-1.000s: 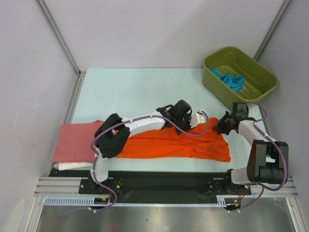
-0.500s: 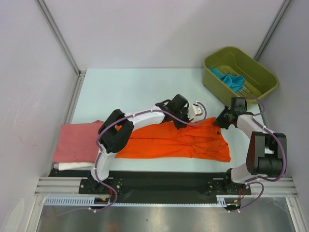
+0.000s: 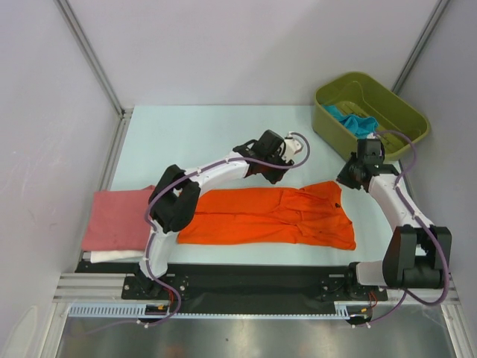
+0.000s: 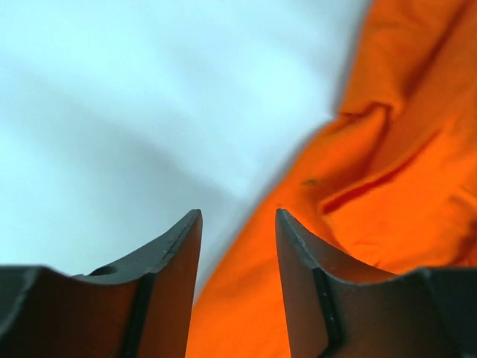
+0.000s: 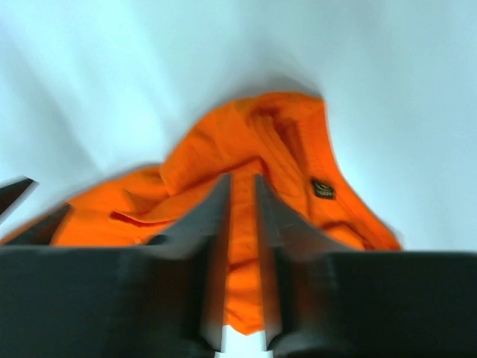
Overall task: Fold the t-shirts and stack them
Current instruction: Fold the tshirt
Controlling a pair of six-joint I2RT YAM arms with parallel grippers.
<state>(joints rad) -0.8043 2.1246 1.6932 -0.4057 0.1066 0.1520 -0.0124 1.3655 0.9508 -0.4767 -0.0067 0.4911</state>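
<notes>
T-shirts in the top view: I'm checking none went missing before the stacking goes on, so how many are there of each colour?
Orange t-shirt, spread on the table: 1
Pink t-shirt, folded at the left: 1
White t-shirt, only an edge showing under the pink one: 1
Teal-blue t-shirt, crumpled in the green bin: 1
Total: 4

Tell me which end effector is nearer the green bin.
Right. The right end effector is beside the green bin's near wall; the left end effector is much farther left.

Bright, even light overhead, shadows were soft; the orange t-shirt came through smeared on the left wrist view.
</notes>
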